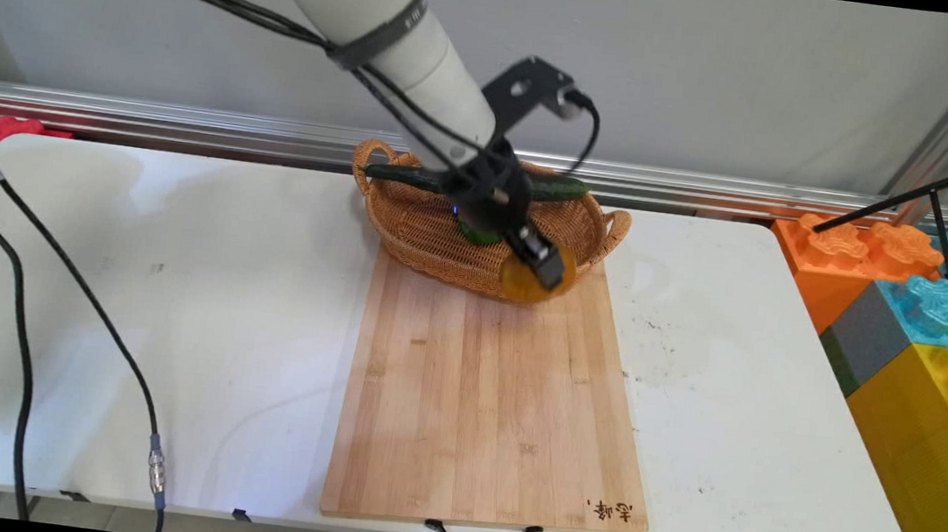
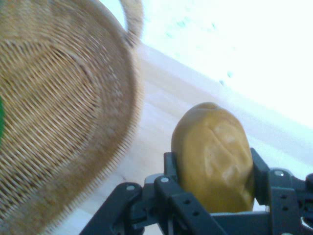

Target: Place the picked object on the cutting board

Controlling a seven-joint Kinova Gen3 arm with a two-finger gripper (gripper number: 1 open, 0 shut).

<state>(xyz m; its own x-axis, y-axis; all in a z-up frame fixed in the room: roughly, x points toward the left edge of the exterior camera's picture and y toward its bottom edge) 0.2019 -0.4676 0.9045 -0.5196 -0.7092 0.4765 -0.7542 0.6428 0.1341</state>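
Observation:
My gripper [image 1: 543,266] is shut on an orange-brown potato-like object [image 1: 527,285], held just above the front rim of the wicker basket [image 1: 432,244], over the far end of the wooden cutting board [image 1: 486,399]. In the hand view the potato [image 2: 212,156] sits clamped between the two black fingers [image 2: 259,169], with the basket [image 2: 58,107] to its left and the board [image 2: 156,127] under it. A long green cucumber [image 1: 561,190] lies across the back of the basket, and another green item [image 1: 477,235] shows partly under the wrist.
The white table [image 1: 129,283] spreads left and right of the board. Black cables [image 1: 33,272] run over its left part. Large coloured toy blocks [image 1: 926,322] stand off the right edge with a black tripod leg [image 1: 913,193]. A metal rail [image 1: 146,117] runs along the wall.

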